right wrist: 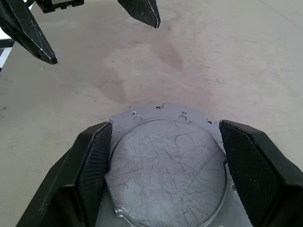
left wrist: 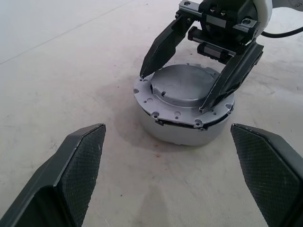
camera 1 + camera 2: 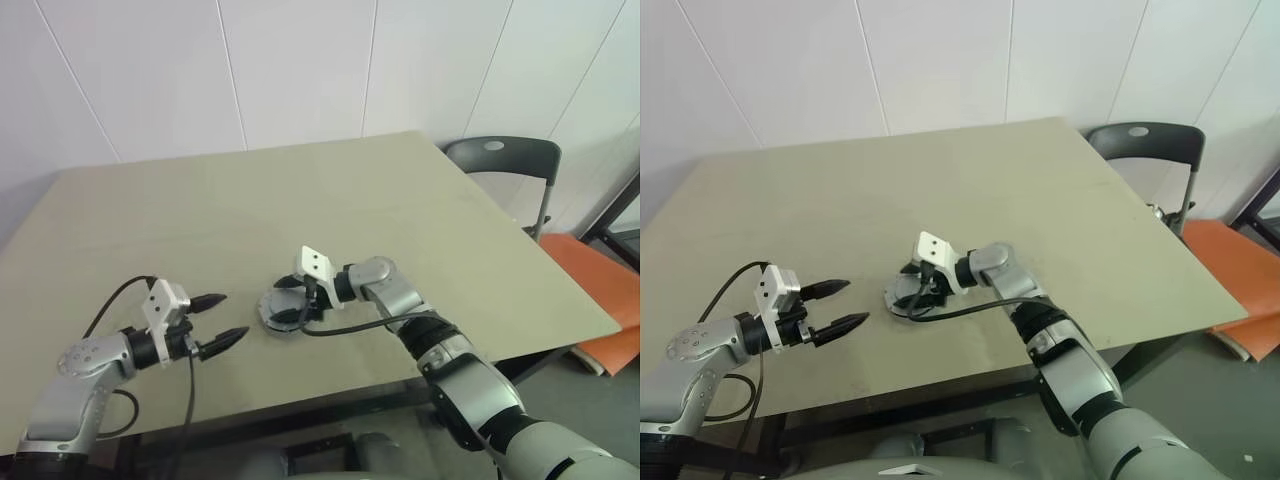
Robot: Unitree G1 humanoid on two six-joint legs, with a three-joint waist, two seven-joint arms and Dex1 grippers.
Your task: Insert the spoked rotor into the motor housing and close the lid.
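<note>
- The motor housing [image 2: 184, 111], a short round silvery metal can with a flanged top edge dotted with small screw holes, stands upright on the beige matte counter [image 3: 330, 210], towards that counter's near edge.
- A flat round grey metal lid [image 1: 165, 168], scratched on its face, lies on top of the motor housing and covers its inside; whether it is fully seated cannot be told.
- The right end effector [image 3: 290, 300], two black fingers on a grey and white wrist, reaches in from the motor housing's right side and straddles the lid. One finger [image 2: 163, 47] comes down at the lid's far edge and the other [image 2: 232, 78] at the opposite edge, both at or on the housing's flange. The fingers stand wide, bracketing the lid; whether they truly press it cannot be told.
- The left end effector [image 3: 222, 320] hovers over the counter to the left of the motor housing, well apart from it, its tips aimed towards the housing. Its two black fingers are spread wide with nothing between them.
- Beyond the counter's far right corner, well away from the motor housing, stands a dark grey plastic chair [image 3: 505, 160].
</note>
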